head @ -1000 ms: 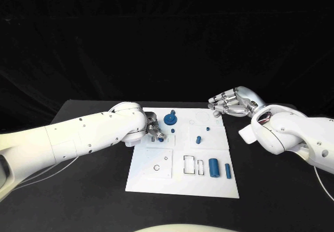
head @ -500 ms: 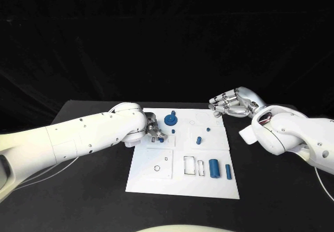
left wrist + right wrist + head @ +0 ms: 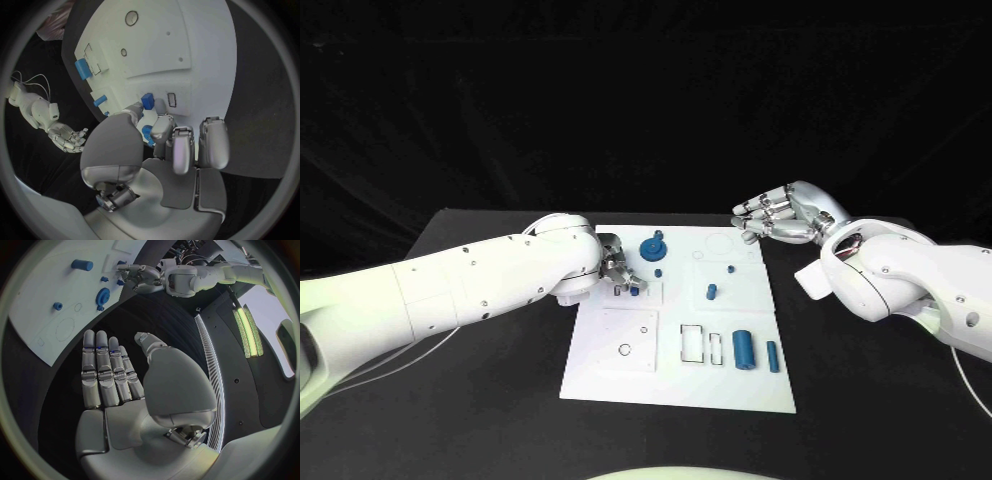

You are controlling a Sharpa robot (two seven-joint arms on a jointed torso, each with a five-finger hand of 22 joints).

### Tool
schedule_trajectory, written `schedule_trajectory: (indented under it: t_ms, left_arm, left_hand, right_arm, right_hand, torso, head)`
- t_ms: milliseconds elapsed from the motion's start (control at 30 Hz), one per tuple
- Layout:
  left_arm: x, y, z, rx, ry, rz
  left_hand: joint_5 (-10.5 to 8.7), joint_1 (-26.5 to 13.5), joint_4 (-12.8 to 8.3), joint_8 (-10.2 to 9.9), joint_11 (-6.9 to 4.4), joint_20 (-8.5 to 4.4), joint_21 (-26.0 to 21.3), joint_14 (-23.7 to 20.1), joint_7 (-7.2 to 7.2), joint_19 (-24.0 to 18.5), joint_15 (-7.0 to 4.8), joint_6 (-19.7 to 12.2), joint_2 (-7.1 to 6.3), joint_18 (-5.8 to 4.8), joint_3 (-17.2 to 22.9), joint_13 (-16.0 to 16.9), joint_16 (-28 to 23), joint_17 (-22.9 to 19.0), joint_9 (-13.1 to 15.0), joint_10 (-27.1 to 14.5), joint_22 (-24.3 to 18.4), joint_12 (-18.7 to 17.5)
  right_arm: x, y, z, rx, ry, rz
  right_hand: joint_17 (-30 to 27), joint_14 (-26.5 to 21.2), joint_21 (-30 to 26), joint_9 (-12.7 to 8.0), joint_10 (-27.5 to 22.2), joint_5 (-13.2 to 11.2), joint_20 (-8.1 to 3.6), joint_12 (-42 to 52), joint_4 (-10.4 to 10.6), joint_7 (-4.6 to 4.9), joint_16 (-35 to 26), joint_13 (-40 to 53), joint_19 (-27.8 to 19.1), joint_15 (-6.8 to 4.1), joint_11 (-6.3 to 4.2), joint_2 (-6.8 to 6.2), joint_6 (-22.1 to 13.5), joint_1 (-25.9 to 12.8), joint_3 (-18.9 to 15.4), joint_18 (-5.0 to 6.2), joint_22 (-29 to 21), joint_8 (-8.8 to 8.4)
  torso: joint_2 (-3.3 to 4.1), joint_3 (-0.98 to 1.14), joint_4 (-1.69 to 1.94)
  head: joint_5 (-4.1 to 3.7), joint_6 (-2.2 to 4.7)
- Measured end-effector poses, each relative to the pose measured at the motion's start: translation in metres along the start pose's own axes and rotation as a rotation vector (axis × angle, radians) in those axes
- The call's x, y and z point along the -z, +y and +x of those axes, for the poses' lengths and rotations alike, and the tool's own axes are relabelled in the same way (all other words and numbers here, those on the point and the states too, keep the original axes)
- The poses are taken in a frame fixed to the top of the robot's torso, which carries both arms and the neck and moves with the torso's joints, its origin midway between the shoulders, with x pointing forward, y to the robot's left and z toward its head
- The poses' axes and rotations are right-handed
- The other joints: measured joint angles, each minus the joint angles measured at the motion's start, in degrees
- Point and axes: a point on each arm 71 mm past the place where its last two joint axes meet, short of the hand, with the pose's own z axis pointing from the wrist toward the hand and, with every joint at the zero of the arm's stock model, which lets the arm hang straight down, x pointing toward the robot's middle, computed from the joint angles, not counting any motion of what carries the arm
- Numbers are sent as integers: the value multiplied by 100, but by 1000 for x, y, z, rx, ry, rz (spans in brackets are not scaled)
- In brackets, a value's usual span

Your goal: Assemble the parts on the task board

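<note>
Partly done: some parts [image 3: 655, 246] stand upright mid-frame on task board [image 3: 625, 375], two cylinders [image 3: 743, 348] lying loose lower right. Left hand [image 3: 620, 271] pinching small blue part [image 3: 147, 101] against board; right hand [image 3: 779, 216] spread, empty.

Legible text, labels, numbers: I read none on the task board [image 3: 678, 370], its parts, or my arms.

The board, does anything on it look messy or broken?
Nothing stands out. The board lies flat and looks whole. Two blue cylinders lie side by side near its front, small blue pieces stand further back, and the left hand works at one. The right hand is open, off the board's far corner.
</note>
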Motion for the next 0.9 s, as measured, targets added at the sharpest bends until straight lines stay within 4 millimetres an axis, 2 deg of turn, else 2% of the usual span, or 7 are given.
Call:
schedule_trajectory:
  t_ms: [233, 333, 467, 667, 767, 833, 900]
  left_arm:
    - [3, -2, -3, 14, -12, 11]
    - [6, -3, -6, 27, -21, 21]
    - [10, -2, -15, 55, -34, 30]
    - [16, 4, -36, 91, -64, 25]
    - [16, 11, -49, 104, -85, 10]
    - [15, 15, -57, 112, -97, -2]
    - [14, 19, -64, 119, -109, -15]
  left_hand:
    - [0, 37, -1, 0, 0, 0, 0, 0, 0, 0, 0, 0, 37, 0, -63, -5, 0, 0, 0, 0, 0, 0]
    - [0, 40, 0, -27, 21, 0, 0, 0, 0, 0, 0, 0, 40, 0, -129, -43, 0, 0, -8, -22, 0, 0]
    - [0, 113, 1, -57, 74, 0, -3, 0, 34, 0, 0, -34, 110, 0, -290, -164, 0, 0, -22, -79, 0, -121]
    - [0, 183, 1, -93, 102, 31, -78, 0, 92, -74, 0, -93, 88, 0, -446, -338, 0, 5, -49, -208, -76, -286]
    - [0, 313, 1, -132, 124, 44, -115, 0, 102, -132, 0, -148, 119, 0, -492, -431, 0, 5, -67, -274, -139, -375]
    - [0, 377, -1, -193, 136, 52, -173, 21, 142, -197, 22, -188, 134, 0, -519, -536, 0, 4, -98, -365, -204, -480]
    - [0, 495, 1, -357, 197, 79, -231, 0, 202, -268, 89, -354, 161, 0, -520, -711, -12, 4, -201, -487, -300, -646]
  right_arm:
    - [0, -1, 0, 0, 0, 1]
    - [0, -1, 0, 0, -1, 3]
    - [-1, -2, 0, 0, -2, 4]
    - [-1, -2, 0, 1, -4, 5]
    - [-1, -3, 0, 0, -4, 5]
    - [-1, -3, 0, 0, -3, 5]
    - [-2, -3, 0, 0, -3, 5]
  right_hand:
    - [-5, 0, -22, 0, 0, 0, 0, 0, 0, 0, 0, 0, 0, 0, 0, 0, 0, 0, 0, 0, -8, 0]
    - [-5, 0, -22, 0, 0, 0, 0, 0, 0, 0, 0, 0, 0, 0, 0, 0, 0, 0, 0, 0, -8, 0]
    - [-5, -11, -22, 0, 0, 0, 0, 0, 0, 0, 0, 0, 0, 11, 0, 0, 0, 0, 0, 0, -13, 0]
    - [-5, -20, -22, 0, 0, 0, 0, 0, 0, 0, 0, 1, 0, 21, 0, 0, 0, 0, 0, 0, -15, 0]
    - [-10, -20, -22, 0, -12, 0, 14, 0, 0, 0, 0, 1, -13, 21, 13, 0, 0, 0, 0, 0, -15, 0]
    - [-12, -20, -22, 0, -21, 0, 21, 0, 0, 0, 0, 1, -21, 21, 21, 0, 0, 0, 0, 0, -14, 0]
    - [-12, -20, -21, 0, -21, 0, 21, 0, 0, 0, 0, 1, -21, 21, 21, 0, 1, 0, 0, 0, -14, 0]
  torso:
    - [0, -2, 0]
    - [0, -2, 0]
    - [-1, -1, 0]
    - [-1, 1, 2]
    - [-2, 5, 2]
    - [-2, 7, 1]
    - [-2, 7, 1]
  head:
    - [-9, 15]
    - [-6, 24]
    - [0, 35]
    - [11, 60]
    - [15, 71]
    - [16, 80]
    - [16, 85]
